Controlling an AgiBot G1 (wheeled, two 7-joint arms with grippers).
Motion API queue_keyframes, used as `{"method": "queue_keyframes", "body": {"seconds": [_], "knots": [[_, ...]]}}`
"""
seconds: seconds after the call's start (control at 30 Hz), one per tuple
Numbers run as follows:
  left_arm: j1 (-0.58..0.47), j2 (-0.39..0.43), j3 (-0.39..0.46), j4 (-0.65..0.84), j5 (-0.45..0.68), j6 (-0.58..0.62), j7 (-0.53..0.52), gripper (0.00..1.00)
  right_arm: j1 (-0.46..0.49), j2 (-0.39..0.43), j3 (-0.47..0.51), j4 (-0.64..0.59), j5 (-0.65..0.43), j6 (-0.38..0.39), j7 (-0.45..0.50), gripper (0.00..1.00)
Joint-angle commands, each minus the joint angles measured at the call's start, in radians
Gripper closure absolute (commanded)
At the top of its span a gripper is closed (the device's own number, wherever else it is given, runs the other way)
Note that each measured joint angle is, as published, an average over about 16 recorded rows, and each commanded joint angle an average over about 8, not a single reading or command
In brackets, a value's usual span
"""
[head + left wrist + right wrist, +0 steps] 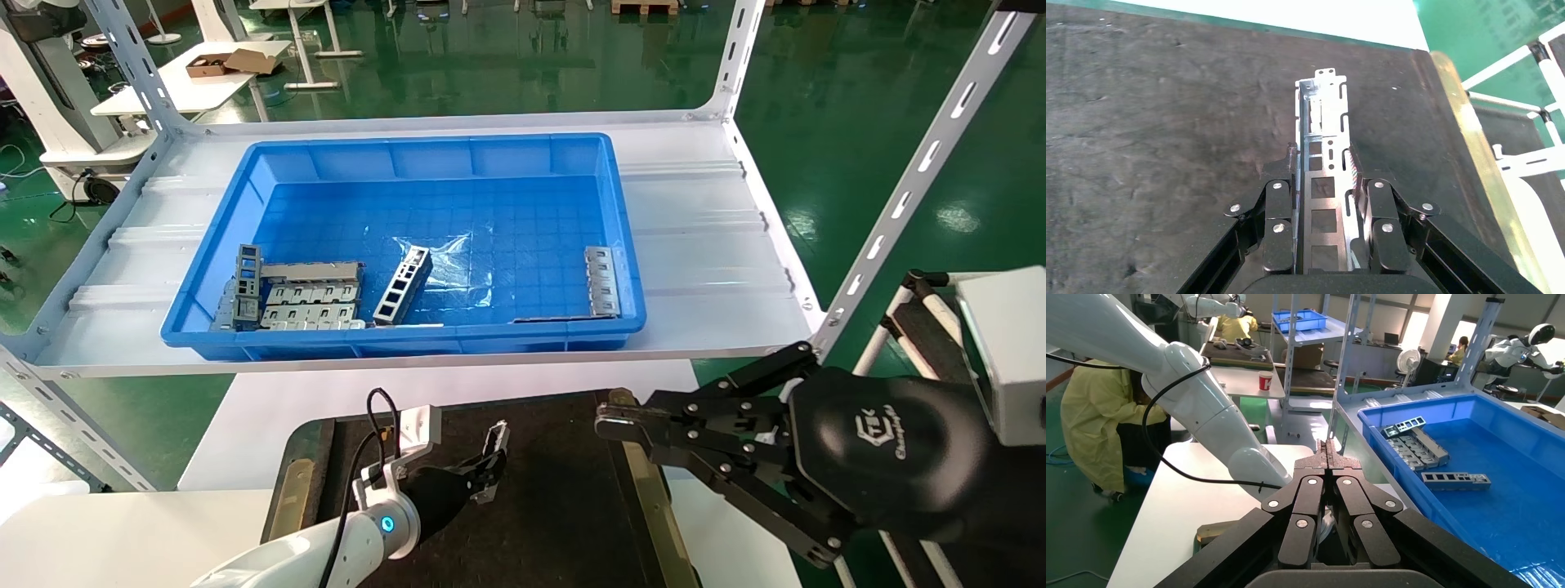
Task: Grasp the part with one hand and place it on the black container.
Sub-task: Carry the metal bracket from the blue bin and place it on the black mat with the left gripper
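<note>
My left gripper [489, 469] is shut on the part [498, 431], a slim silver sheet-metal channel with slots and cutouts. In the left wrist view the part [1322, 122] sticks out forward from between the fingers [1279, 202], with the gripper [1321, 160] closed on its side walls. It is held low over the black container [556, 506], whose rough dark surface [1168, 122] fills that view; I cannot tell if the part touches it. My right gripper [609, 420] is shut and empty high above the table; it also shows in the right wrist view [1327, 447].
A deep blue bin [425, 151] stands on the white shelf [703, 269] behind the tray, holding a ladder-like bar [403, 286], flat plates [310, 304] and another metal piece [602, 280]. A slanted shelf post [907, 196] rises at the right. Brass strips [650, 498] edge the tray.
</note>
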Motion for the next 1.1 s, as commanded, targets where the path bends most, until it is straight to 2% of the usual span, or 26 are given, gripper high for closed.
{"method": "queue_keyframes", "body": {"seconds": [0.03, 0.17, 0.2, 0.23, 0.27, 0.4, 0.47, 0.5, 0.53, 1.1], "knots": [[0.003, 0.009, 0.004, 0.019, -0.012, -0.006, -0.002, 1.00, 0.000, 0.000, 0.000, 0.000, 0.000, 0.000, 0.000, 1.00], [0.008, 0.034, 0.015, 0.068, -0.036, -0.007, -0.002, 1.00, 0.000, 0.000, 0.000, 0.000, 0.000, 0.000, 0.000, 0.98], [0.008, 0.040, 0.018, 0.080, -0.042, -0.007, -0.001, 0.97, 0.000, 0.000, 0.000, 0.000, 0.000, 0.000, 0.000, 0.92], [0.009, 0.046, 0.021, 0.091, -0.048, -0.006, -0.001, 0.91, 0.000, 0.000, 0.000, 0.000, 0.000, 0.000, 0.000, 0.81], [0.010, 0.051, 0.025, 0.102, -0.054, -0.005, 0.000, 0.82, 0.000, 0.000, 0.000, 0.000, 0.000, 0.000, 0.000, 0.69], [0.011, 0.068, 0.039, 0.136, -0.076, 0.002, 0.001, 0.32, 0.000, 0.000, 0.000, 0.000, 0.000, 0.000, 0.000, 0.19], [0.010, 0.073, 0.045, 0.146, -0.087, 0.006, 0.002, 0.10, 0.000, 0.000, 0.000, 0.000, 0.000, 0.000, 0.000, 0.02], [0.010, 0.075, 0.049, 0.149, -0.092, 0.008, 0.002, 0.03, 0.000, 0.000, 0.000, 0.000, 0.000, 0.000, 0.000, 0.00], [0.009, 0.076, 0.052, 0.152, -0.096, 0.009, 0.003, 0.00, 0.000, 0.000, 0.000, 0.000, 0.000, 0.000, 0.000, 0.00], [-0.015, 0.067, 0.124, 0.131, -0.165, 0.004, 0.018, 0.00, 0.000, 0.000, 0.000, 0.000, 0.000, 0.000, 0.000, 0.00]]}}
